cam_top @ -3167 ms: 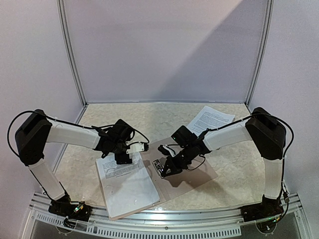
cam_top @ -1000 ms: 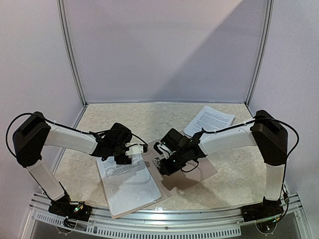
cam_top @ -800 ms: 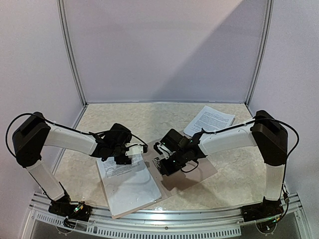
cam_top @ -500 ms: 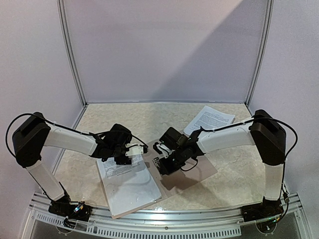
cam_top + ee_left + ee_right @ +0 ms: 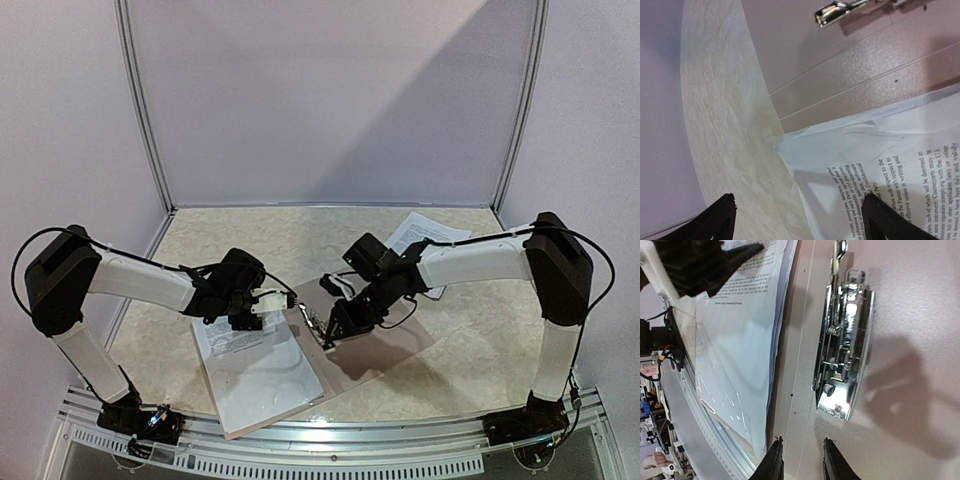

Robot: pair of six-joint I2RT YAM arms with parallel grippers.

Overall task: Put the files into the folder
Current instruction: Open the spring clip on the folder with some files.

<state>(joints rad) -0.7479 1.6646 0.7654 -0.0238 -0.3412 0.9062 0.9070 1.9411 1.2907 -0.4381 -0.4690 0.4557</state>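
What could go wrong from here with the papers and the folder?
The right gripper hovers narrowly open beside the metal clip; a misjudged descent could shove the folder. The files on the left leaf lie unclipped, so they could slide. Another sheet far right, partly under the right arm, might be missed.

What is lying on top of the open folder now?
On the folder, printed white sheets cover the left leaf; a metal clip sits on the right leaf near the spine. The cardboard under the sheets is hidden, apart from a thin edge.
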